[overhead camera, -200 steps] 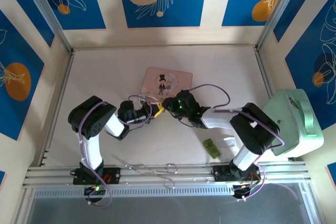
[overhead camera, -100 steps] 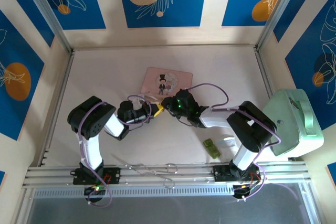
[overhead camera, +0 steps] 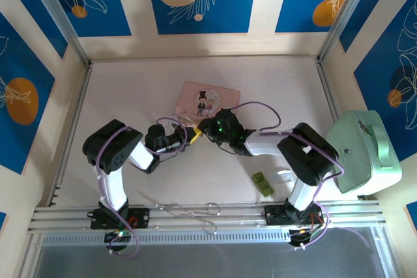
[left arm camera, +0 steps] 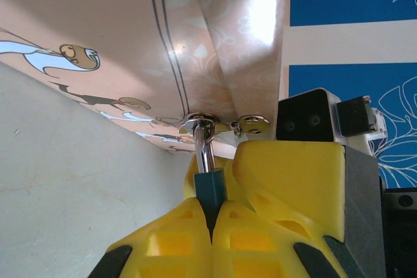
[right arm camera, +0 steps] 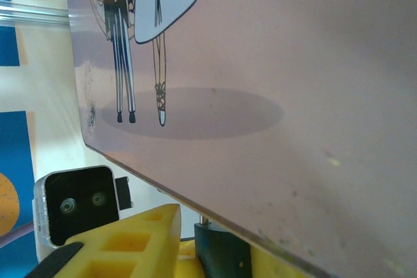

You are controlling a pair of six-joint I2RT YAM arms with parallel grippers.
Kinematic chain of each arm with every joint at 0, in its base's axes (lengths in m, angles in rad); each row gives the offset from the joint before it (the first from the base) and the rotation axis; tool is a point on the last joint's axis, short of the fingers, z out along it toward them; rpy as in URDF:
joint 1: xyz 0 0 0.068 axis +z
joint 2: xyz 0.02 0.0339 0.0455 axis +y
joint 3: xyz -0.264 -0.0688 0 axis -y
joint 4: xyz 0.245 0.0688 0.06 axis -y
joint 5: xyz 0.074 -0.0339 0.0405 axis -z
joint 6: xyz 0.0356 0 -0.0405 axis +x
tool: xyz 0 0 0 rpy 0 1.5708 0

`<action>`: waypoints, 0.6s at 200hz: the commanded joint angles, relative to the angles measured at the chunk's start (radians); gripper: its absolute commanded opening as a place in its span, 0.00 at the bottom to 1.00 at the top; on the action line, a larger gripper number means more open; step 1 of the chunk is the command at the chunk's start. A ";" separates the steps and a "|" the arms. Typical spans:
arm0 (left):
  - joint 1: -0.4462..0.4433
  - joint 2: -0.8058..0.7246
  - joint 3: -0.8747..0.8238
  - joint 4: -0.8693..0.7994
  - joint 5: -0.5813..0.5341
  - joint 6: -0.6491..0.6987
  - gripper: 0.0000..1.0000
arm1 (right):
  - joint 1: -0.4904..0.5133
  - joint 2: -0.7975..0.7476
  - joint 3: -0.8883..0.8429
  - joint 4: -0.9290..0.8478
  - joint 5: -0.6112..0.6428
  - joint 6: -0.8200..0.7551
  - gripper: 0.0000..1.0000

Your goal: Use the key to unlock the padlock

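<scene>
Since a second ago the right arm's elbow has been swinging left and slightly toward the far edge of the tabletop (overhead camera: 130, 89), and the right gripper (overhead camera: 206, 128) has been creeping the same way by a small amount. The left arm is staying almost where it was, and the pink picture box (overhead camera: 207, 101) is lying unmoved near the middle of the tabletop.

The left gripper (left arm camera: 210, 219) is pinching its yellow fingers (left arm camera: 169, 245) together on the blue body of the padlock (left arm camera: 210, 190). The padlock is sticking out from between the fingertips, pointing toward the box. Its silvery shackle (left arm camera: 203, 144) is passing through the metal hasp (left arm camera: 195, 120) at the box's near edge, so the lock is hanging on the box and sitting right at the left fingertips.

A yellow finger (left arm camera: 290, 177) of the right gripper is crowding in just beside the padlock on its right, with the right wrist camera (left arm camera: 306, 118) showing behind it. In the right wrist view the dark blue padlock body is peeking out under the box's edge (right arm camera: 221, 249), beside the left gripper's finger (right arm camera: 130, 242). The right gripper's jaws are apart, though whether they are moving I cannot tell.

A small green block (overhead camera: 263, 183) is lying well apart, toward the near right of the tabletop, and scissors (overhead camera: 189, 209) are resting along the near edge.
</scene>
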 commanded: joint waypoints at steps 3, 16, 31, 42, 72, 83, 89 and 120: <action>-0.026 -0.035 0.004 0.053 0.094 0.015 0.00 | 0.022 0.080 -0.011 -0.116 -0.123 0.163 0.18; -0.025 -0.032 0.003 0.054 0.095 0.016 0.00 | 0.022 0.084 -0.017 -0.099 -0.138 0.168 0.11; -0.025 -0.028 0.001 0.054 0.095 0.018 0.00 | 0.024 0.083 -0.031 -0.081 -0.142 0.174 0.04; -0.025 -0.025 0.000 0.054 0.094 0.019 0.00 | 0.024 0.078 -0.045 -0.070 -0.142 0.175 0.00; -0.025 -0.020 -0.007 0.054 0.092 0.023 0.11 | 0.019 0.059 -0.082 -0.019 -0.144 0.171 0.00; -0.021 -0.028 -0.012 0.054 0.088 0.026 0.24 | 0.016 0.051 -0.087 -0.010 -0.148 0.160 0.00; -0.018 -0.037 -0.017 0.053 0.085 0.030 0.31 | 0.015 0.047 -0.089 -0.010 -0.150 0.153 0.00; 0.004 -0.097 -0.053 0.015 0.066 0.033 0.52 | 0.011 0.018 -0.104 -0.026 -0.137 0.123 0.00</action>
